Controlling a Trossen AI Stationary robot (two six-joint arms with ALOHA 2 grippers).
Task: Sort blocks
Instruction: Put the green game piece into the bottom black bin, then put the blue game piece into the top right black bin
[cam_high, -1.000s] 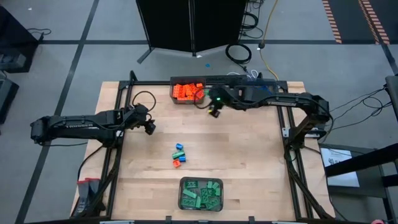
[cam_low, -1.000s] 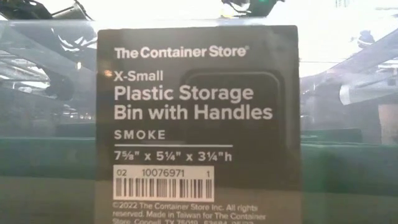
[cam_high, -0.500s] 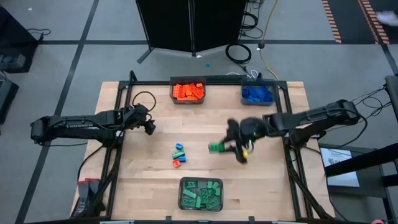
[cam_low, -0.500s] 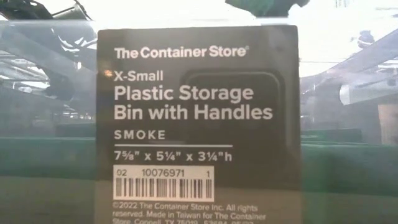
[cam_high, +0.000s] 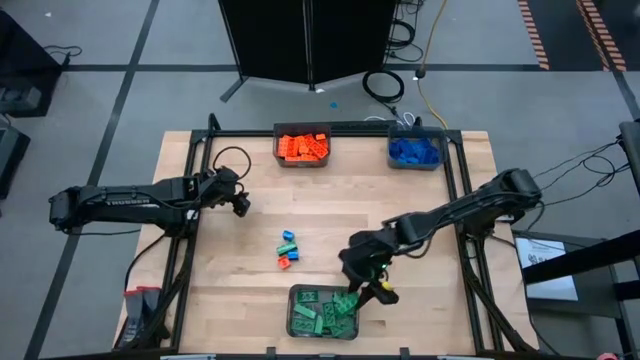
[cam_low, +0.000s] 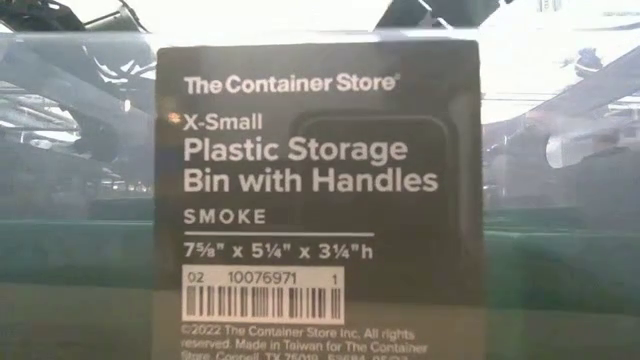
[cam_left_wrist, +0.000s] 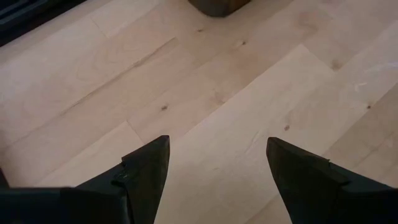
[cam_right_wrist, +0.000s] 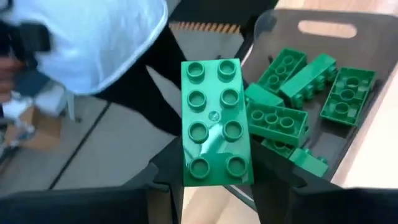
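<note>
My right gripper (cam_high: 352, 296) is shut on a green two-by-four brick (cam_right_wrist: 213, 121) at the far right rim of the near bin (cam_high: 296, 330), which holds several green blocks (cam_right_wrist: 292, 93). A few loose blue, green and orange blocks (cam_high: 288, 250) lie on the table's middle. At the table's left my left gripper (cam_high: 240, 203) hangs open over bare wood (cam_left_wrist: 217, 149), with nothing between its fingers. My right gripper pinches the green brick by its two long sides (cam_right_wrist: 186, 167), near one end, between its two fingers (cam_right_wrist: 165, 171). It comes slanting down from the table's right. The brick is lifted clear, its studded top toward the wrist camera, its free end sticking out past the fingertips.
A bin of orange blocks (cam_high: 302, 147) and a bin of blue blocks (cam_high: 415, 151) stand at the far edge. The near bin's label (cam_low: 318, 190) fills the low view. A person in a white top (cam_right_wrist: 93, 43) is beyond the table's near edge.
My right gripper has swung from beside the orange bin at the far edge across the table toward the near edge, down to the green bin, turning as it went. It stays shut on the green brick, which has travelled with it clear of the table.
</note>
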